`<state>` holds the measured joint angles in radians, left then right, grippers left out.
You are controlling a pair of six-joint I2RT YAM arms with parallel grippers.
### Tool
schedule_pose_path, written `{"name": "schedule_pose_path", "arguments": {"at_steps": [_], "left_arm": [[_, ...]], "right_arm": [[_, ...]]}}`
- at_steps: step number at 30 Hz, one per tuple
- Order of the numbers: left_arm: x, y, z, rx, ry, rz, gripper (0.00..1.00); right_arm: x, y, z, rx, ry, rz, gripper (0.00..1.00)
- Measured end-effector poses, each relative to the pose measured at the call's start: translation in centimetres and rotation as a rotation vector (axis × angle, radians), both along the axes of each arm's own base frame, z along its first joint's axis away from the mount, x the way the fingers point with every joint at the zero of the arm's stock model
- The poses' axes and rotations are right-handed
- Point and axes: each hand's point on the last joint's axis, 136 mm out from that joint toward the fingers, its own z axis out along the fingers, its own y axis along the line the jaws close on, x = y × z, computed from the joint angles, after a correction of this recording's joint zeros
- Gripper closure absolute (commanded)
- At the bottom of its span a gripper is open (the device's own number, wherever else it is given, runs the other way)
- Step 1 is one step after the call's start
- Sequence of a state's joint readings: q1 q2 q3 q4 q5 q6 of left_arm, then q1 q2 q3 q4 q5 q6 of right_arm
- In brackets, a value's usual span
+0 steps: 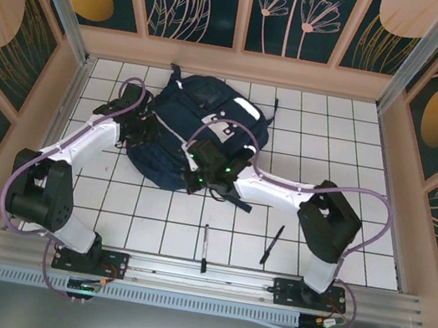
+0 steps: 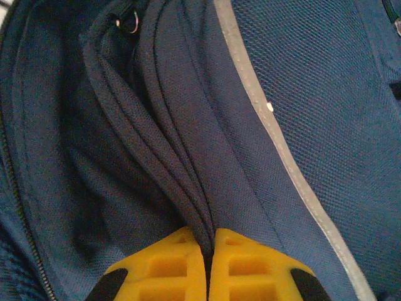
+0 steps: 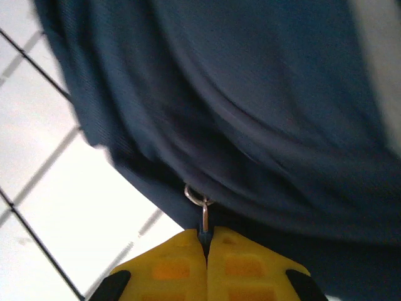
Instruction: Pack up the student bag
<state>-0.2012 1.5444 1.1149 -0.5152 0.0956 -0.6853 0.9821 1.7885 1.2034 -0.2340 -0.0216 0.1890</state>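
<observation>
**Bag and hands.** You see the bag (image 1: 188, 99) lying on the far middle of the tiled tabletop (image 1: 333, 142), with both hands at it. Your left hand (image 2: 207, 246) is closed on a dark fold (image 2: 169, 175) of fabric at the bag's left side, and the bag spreads away ahead of it. Your right hand (image 3: 205, 237) is closed on the metal zip pull (image 3: 202, 204) at the bag's near edge, with white tiles showing beside it.

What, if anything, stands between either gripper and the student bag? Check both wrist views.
Nothing visible does. The left gripper is shut directly on a fabric fold of the student bag, and the right gripper is shut on a metal zipper pull at the bag's edge.
</observation>
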Motion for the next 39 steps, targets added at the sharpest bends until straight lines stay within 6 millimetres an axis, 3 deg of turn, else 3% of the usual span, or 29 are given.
{"name": "schedule_pose_path", "arguments": {"at_steps": [3,5,11,16,19,21,23,26,28,32,35,37,39], "left_arm": [[0.3,0.8,0.3,0.045,-0.007,-0.050,1.00],[0.4,1.2,0.2,0.063,-0.002,-0.086,1.00],[2.7,1.7,-0.9,0.105,0.059,-0.223,1.00],[7.0,1.5,-1.2,0.131,0.052,-0.263,0.62],[7.6,2.7,-0.4,0.127,0.014,-0.198,0.46],[6.3,3.7,0.7,0.118,-0.010,-0.129,0.40],[3.7,4.4,1.8,0.094,-0.022,-0.072,0.39],[0.8,3.8,3.0,0.021,-0.037,-0.031,0.39],[-0.7,3.2,2.3,-0.028,-0.021,-0.011,0.39],[-3.7,2.0,-0.8,-0.103,0.072,0.031,0.39],[-4.2,1.4,-1.9,-0.126,0.090,0.059,0.41],[-4.2,1.3,-2.2,-0.144,0.091,0.084,0.51],[-3.9,1.0,-2.3,-0.163,0.080,0.107,0.74]], "right_arm": [[1.4,-3.2,-0.8,-0.041,-0.009,-0.072,1.00],[2.4,-4.3,-0.8,-0.045,-0.025,-0.106,1.00],[3.3,-4.1,0.3,-0.028,-0.073,-0.107,1.00],[3.0,-2.9,1.6,-0.020,-0.102,-0.070,1.00],[2.3,-2.4,2.1,-0.036,-0.094,-0.047,1.00],[1.8,-1.7,2.2,-0.047,-0.087,-0.024,1.00],[1.5,-0.8,2.3,-0.053,-0.085,0.003,1.00],[1.0,0.6,2.3,-0.047,-0.073,0.041,1.00],[0.9,1.3,2.4,-0.036,-0.065,0.058,1.00],[0.8,2.4,2.7,-0.018,-0.053,0.078,1.00],[0.7,3.2,2.9,-0.009,-0.053,0.091,1.00],[0.5,3.7,2.8,-0.008,-0.053,0.098,1.00],[0.4,4.0,2.6,-0.009,-0.051,0.100,1.00]]}}
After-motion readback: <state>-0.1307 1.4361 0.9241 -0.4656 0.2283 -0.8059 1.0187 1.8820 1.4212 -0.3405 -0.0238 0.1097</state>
